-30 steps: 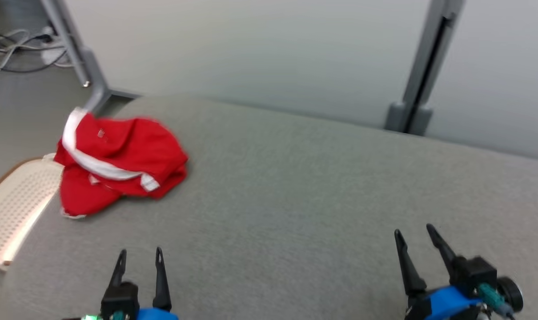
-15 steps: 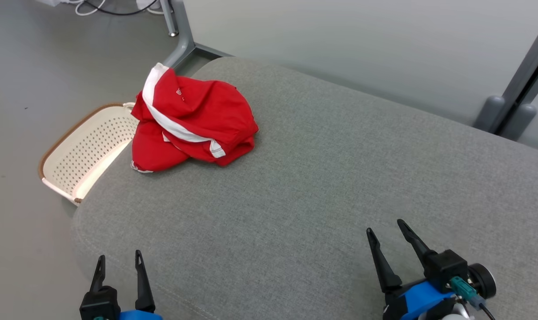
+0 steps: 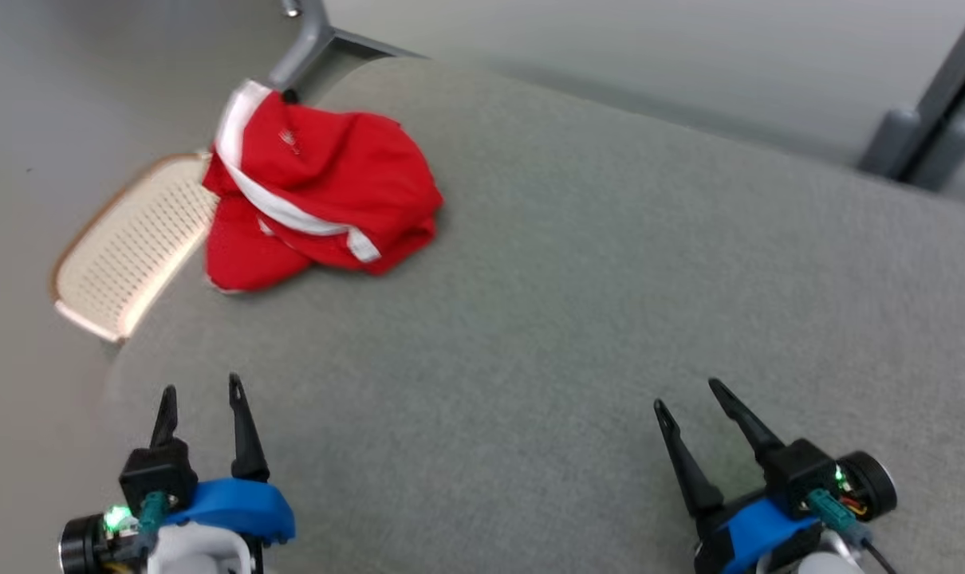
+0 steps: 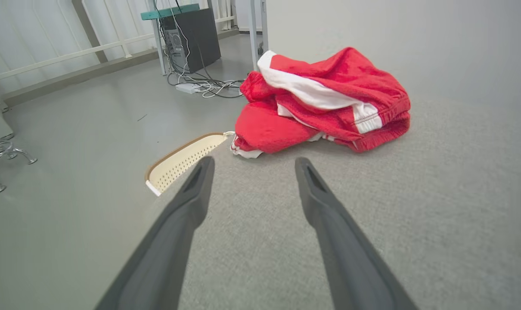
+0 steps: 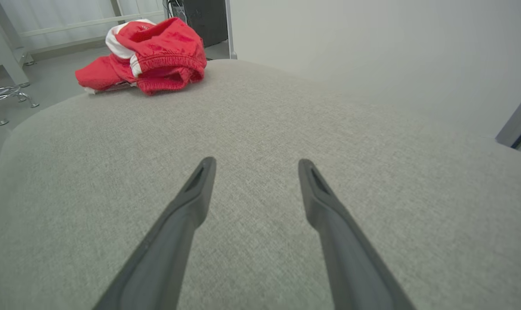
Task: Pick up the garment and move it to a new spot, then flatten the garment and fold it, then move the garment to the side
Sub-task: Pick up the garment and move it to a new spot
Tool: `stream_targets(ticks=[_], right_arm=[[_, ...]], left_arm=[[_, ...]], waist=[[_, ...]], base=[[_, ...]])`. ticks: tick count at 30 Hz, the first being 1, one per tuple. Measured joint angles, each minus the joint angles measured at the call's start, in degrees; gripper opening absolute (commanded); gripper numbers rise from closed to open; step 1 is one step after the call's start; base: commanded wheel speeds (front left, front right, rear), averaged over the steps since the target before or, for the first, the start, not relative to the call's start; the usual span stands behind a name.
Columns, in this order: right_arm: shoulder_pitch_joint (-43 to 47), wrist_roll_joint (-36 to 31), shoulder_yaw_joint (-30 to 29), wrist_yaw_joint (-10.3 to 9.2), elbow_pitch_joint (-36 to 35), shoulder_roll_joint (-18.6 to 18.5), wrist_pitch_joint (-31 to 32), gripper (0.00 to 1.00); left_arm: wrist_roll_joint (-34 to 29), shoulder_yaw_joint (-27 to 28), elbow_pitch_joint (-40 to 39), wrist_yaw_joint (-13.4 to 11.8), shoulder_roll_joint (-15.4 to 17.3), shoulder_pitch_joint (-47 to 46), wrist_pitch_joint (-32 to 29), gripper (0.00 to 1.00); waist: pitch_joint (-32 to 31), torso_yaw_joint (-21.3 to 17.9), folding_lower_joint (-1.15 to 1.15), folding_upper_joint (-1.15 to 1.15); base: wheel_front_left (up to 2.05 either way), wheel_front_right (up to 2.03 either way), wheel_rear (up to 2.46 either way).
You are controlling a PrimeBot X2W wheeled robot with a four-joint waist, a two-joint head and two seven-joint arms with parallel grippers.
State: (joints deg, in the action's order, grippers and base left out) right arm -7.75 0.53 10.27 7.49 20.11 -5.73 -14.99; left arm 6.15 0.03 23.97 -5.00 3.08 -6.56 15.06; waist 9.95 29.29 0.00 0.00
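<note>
The red garment with its white band (image 3: 319, 199) lay crumpled in a heap at the far left corner of the grey upholstered counter (image 3: 530, 279). One lobe reached the edge just above a cream perforated basket (image 3: 124, 247) that sat lower down beside that corner. It was so close to the rim that a careless tug could have sent it over the side. The left pincer (image 3: 201, 385) hovered over the near left edge with its fingers spread apart and nothing between them. It pointed toward the heap, so it looked the likelier arm to make the first pick. The right pincer (image 3: 687, 394) was likewise spread and empty above bare fabric, well apart from the garment, presumably held wide to be ready for a second hold. The broad bare middle of the counter seemed the natural new spot, since flattening and folding would need that room. No step of the task looked begun.
</note>
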Motion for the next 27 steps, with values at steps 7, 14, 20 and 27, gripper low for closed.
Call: stream_targets(ticks=[7,14,20,27], right_arm=[[-2.38,0.24,3.05,0.0,-3.64,-4.32,0.0,1.0],[-4.96,1.31,4.43,0.0,-7.26,-7.47,-0.02,1.0],[-6.64,2.03,5.39,0.0,-9.35,-8.79,-0.07,1.0],[-7.45,2.42,5.76,0.0,-10.29,-9.21,-0.18,1.0]], left_arm=[[0.9,4.11,5.45,1.92,0.32,-12.24,0.01,1.0],[0.88,7.02,11.8,1.77,1.14,-22.18,0.0,1.0],[1.58,10.51,18.28,-1.09,1.47,-28.0,0.01,1.0],[3.11,12.8,23.79,-1.01,1.87,-31.37,0.02,0.82]], waist=[[6.8,-5.45,0.01,0.0],[12.85,-9.83,0.02,0.01],[15.95,-12.37,0.0,0.01],[17.3,-13.58,0.0,0.01]], base=[[0.0,0.0,0.0],[0.0,0.0,0.0],[0.0,0.0,0.0],[0.0,0.0,0.0]])
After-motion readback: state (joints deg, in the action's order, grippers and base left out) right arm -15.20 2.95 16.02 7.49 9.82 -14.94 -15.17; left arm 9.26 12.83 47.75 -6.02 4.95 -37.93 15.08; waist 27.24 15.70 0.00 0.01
